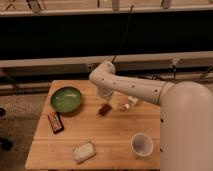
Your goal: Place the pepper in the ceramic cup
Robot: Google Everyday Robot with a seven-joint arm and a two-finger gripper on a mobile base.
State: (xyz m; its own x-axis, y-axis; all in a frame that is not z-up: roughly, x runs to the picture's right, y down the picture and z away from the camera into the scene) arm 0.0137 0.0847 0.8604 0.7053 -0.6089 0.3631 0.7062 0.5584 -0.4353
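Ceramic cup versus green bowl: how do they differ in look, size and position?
The ceramic cup is white; the green bowl is green. The cup is smaller and taller-walled; the bowl is wide and shallow. The cup stands near the table's front-right corner as seen here, the bowl at the far left. Both are round, upright and look empty. The gripper hangs above the pepper, between them.
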